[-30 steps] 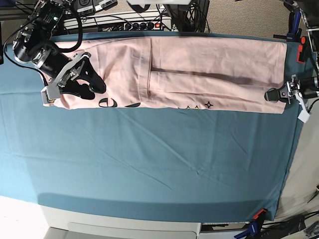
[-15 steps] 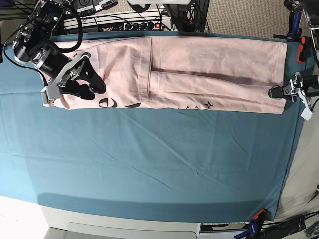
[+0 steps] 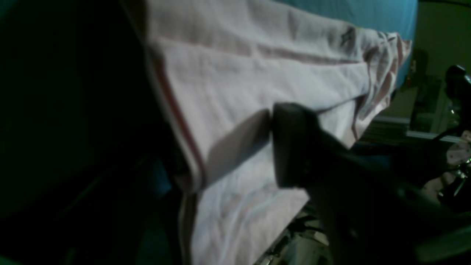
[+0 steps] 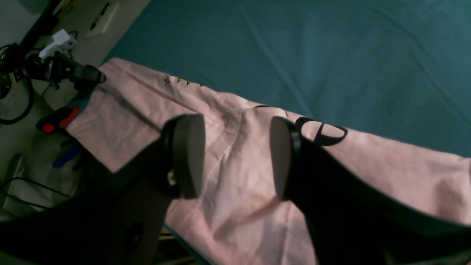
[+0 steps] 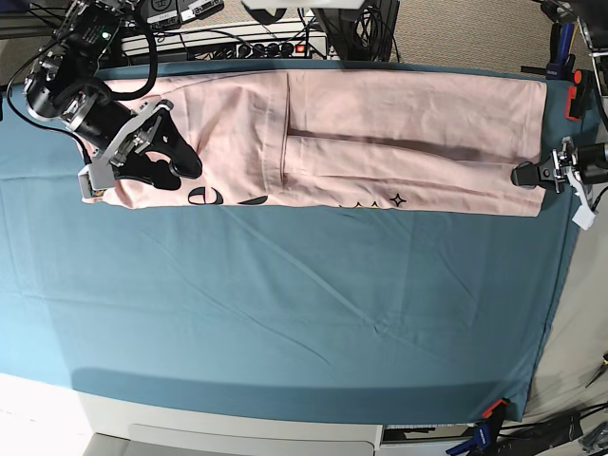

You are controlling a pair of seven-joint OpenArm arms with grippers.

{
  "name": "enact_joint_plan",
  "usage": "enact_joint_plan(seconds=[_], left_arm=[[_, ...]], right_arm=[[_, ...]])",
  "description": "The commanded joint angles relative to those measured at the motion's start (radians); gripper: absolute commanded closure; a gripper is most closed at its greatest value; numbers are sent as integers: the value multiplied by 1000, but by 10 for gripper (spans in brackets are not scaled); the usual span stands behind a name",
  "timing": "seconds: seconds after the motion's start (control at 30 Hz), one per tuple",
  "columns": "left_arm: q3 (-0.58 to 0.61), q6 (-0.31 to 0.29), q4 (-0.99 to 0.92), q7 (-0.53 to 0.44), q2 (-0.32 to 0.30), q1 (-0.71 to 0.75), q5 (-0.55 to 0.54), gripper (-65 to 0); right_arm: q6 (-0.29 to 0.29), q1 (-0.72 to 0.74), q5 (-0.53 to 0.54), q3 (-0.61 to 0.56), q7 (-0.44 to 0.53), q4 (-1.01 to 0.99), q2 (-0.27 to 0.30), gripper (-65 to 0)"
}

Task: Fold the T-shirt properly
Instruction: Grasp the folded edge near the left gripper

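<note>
One T-shirt [image 5: 380, 133], pale pink and folded into a long band, lies along the far edge of the table [image 5: 304, 313]. Right end effector [image 4: 237, 158]: jaws part open above the shirt's end, gripping nothing. Left end effector [image 5: 532, 177]: at the opposite hem; jaws part open. Black lettering is partly visible, unreadable.

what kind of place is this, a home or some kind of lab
Most likely a robotics lab or workshop: a clamped teal cloth covers the table, a power strip and cables sit behind it, and two robot arms work over a T-shirt.
</note>
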Motion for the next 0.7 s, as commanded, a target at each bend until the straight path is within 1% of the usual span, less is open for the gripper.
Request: enact_joint_plan(seconds=[0.0,0.07,0.3,0.33,0.4,0.43,0.53,0.6,0.67], left_arm=[[-1,2,3,24,-24,1,30,-328],[-1,1,3,24,-24,7,30,-322],[-1,2,3,24,-24,32,30,-178],[-1,2,3,24,-24,27,30,-144],[-1,1,3,24,-24,24,30,-32],[-1,1,3,24,-24,25,30,0],[-1,-15,5,24,-24,24,30,0],[-2,-16,27,24,-24,23,30,0],[-2,-16,82,24,-17,23,30,0]], right_arm=[[1,8,25,3,21,14,11,-294],[1,8,25,3,21,14,11,-294],[1,8,25,3,21,14,11,-294],[1,8,25,3,21,14,11,-294],[1,8,24,3,21,14,11,-294],[1,8,19,3,21,14,11,-294],[1,8,-42,3,21,14,11,-294],[1,8,-129,3,21,14,11,-294],[1,8,-254,4,61,14,11,-294]])
